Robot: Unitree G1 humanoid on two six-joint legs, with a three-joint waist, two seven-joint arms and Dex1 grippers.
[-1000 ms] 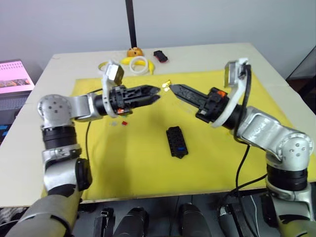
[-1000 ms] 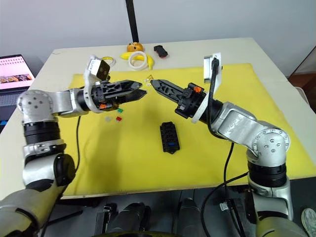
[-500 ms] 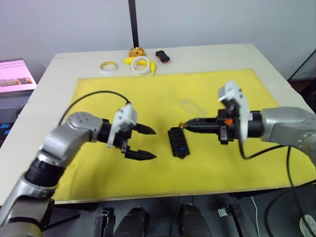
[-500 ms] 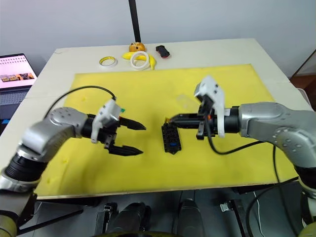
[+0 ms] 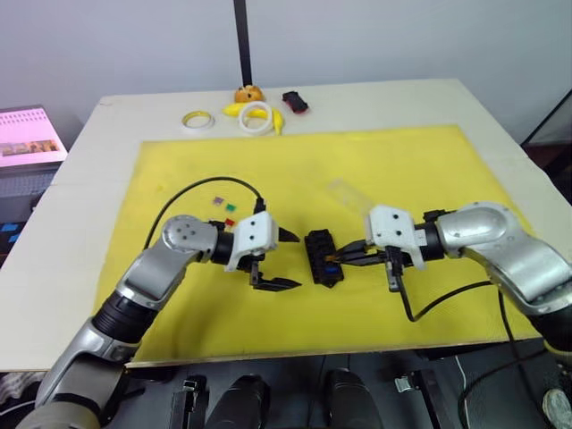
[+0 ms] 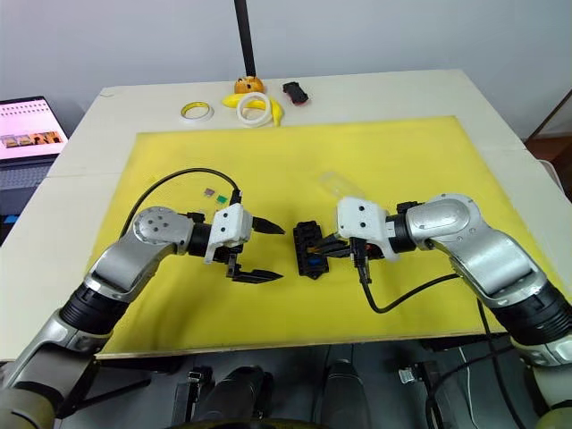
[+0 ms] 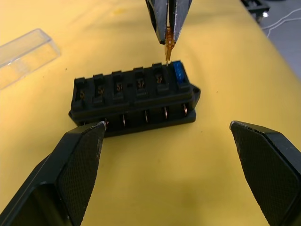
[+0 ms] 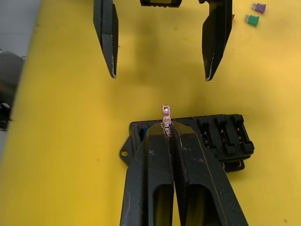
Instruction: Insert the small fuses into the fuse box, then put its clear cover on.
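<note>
The black fuse box (image 5: 320, 256) lies on the yellow mat (image 5: 411, 161), with a blue fuse (image 7: 179, 73) seated in an end slot. My right gripper (image 5: 341, 259) is shut on an orange fuse (image 7: 168, 47), held prongs-down over the slot beside the blue one. Just left of the box, my left gripper (image 5: 296, 261) is open, with one finger (image 7: 80, 160) toward each end of the box and neither touching it. The clear cover (image 5: 344, 190) rests on the mat behind the box. Purple (image 5: 217, 200), green (image 5: 231, 207) and red (image 5: 228, 221) fuses lie loose behind the left arm.
At the table's far edge are a yellow tape ring (image 5: 197, 119), a white ring (image 5: 255, 113), an orange object (image 5: 245, 92), a black-and-red object (image 5: 293, 101) and a black pole (image 5: 239, 40). A laptop (image 5: 27, 138) stands off the table's left side.
Both grippers have closed in on the fuse box. The right one brought the orange fuse down to the slots by the blue fuse; the left moved right to the box's side, still open.
</note>
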